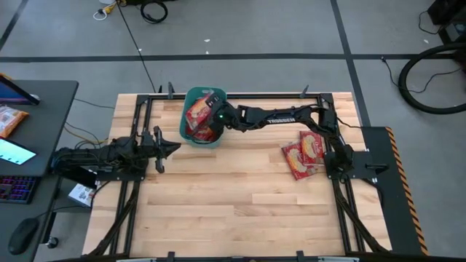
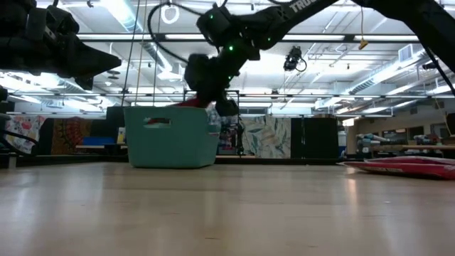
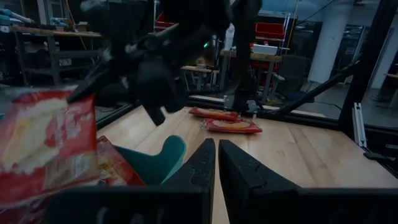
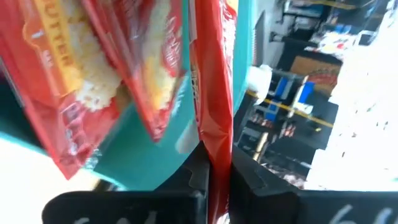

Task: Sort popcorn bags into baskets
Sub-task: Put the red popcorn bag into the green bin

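Note:
The teal basket stands near the table's far edge, with several red popcorn bags leaning inside it. My right gripper hangs over the basket's right side, shut on one more popcorn bag. Two other popcorn bags lie flat on the table to the right. My left gripper waits shut, just left of and nearer than the basket. My right gripper pinches a red popcorn bag by its edge between the two fingers. The bag shows edge-on and runs straight out from the fingers into the basket, beside the teal wall. The fingers reach down from above, slanting in from the table's right.
A black frame runs around the table's far and side edges. Bare wood fills the table's middle and near half. A desk with a keyboard and an orange-and-white packet stands off the table to the left.

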`<state>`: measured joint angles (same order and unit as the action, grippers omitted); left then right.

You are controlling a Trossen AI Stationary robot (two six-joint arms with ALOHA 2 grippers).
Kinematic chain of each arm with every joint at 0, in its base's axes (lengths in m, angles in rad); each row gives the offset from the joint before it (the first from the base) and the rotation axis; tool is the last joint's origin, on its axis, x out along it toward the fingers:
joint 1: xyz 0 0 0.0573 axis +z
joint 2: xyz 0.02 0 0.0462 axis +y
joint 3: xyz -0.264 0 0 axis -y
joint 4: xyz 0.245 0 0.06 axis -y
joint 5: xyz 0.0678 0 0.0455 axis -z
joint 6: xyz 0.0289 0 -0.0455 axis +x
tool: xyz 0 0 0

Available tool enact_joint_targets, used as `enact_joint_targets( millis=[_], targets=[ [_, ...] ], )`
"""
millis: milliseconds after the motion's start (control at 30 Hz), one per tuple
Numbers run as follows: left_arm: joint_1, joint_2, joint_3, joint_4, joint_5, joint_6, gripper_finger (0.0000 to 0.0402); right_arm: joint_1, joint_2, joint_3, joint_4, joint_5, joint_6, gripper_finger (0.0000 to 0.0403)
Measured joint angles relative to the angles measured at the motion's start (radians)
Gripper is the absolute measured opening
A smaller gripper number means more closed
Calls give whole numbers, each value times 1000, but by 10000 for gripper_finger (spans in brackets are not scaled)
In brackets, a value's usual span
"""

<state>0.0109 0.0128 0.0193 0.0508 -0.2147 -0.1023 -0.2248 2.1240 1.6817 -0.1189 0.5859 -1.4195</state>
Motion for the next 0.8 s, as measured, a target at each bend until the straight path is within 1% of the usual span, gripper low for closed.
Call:
enact_joint_targets(
  millis=[133,233,333,367,500,600,700,800],
  targets=[
    [0,0,0,-1,10,-32,25,14,-38,0,-2,-10,-32,27],
    [0,0,0,-1,35,-45,25,15,-52,1,-12,-41,-54,27],
    [0,0,0,0,58,-46,25,15,-52,1,-16,-61,-116,27],
    [0,0,0,0,59,-46,25,13,-52,1,-16,-76,-138,27],
    [0,0,0,0,59,-52,25,-8,-52,0,-11,-196,-240,27],
    [0,0,0,0,59,-57,25,-28,-52,0,-2,-254,-319,27],
    [0,0,0,-4,60,-80,25,-49,-52,0,-14,-279,-348,32],
    [0,0,0,-6,60,-102,25,-70,-52,0,-16,-340,-347,44]
  ],
)
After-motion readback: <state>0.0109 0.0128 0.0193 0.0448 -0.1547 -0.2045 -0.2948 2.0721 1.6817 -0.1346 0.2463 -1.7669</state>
